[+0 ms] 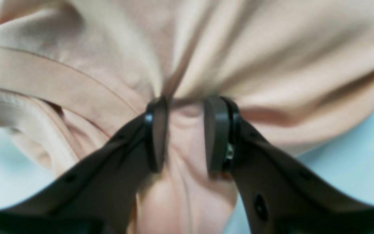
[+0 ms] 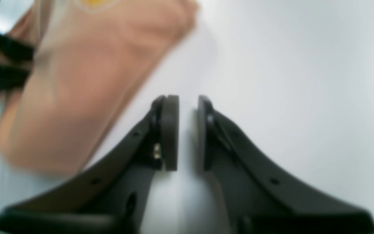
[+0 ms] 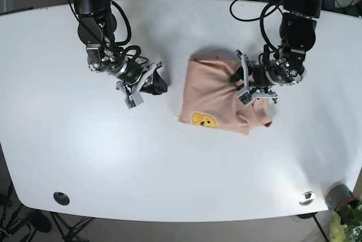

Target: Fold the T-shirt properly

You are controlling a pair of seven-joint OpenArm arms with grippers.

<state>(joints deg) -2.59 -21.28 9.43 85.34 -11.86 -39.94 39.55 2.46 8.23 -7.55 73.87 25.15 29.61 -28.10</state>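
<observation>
Two black grippers work a white table (image 3: pixel 85 157): the left gripper (image 1: pixel 185 130) pinches a bunched fold of the peach T-shirt (image 3: pixel 218 92), fabric gathered between its narrowly set pads. The right gripper (image 2: pixel 187 130) hovers over bare tabletop with only a slim gap between its pads, gripping nothing, the shirt lying off to its side.

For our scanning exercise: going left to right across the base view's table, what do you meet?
Right pincer → smiley print on the T-shirt → left pincer gripping the cloth → small metal disc near the table edge.
</observation>
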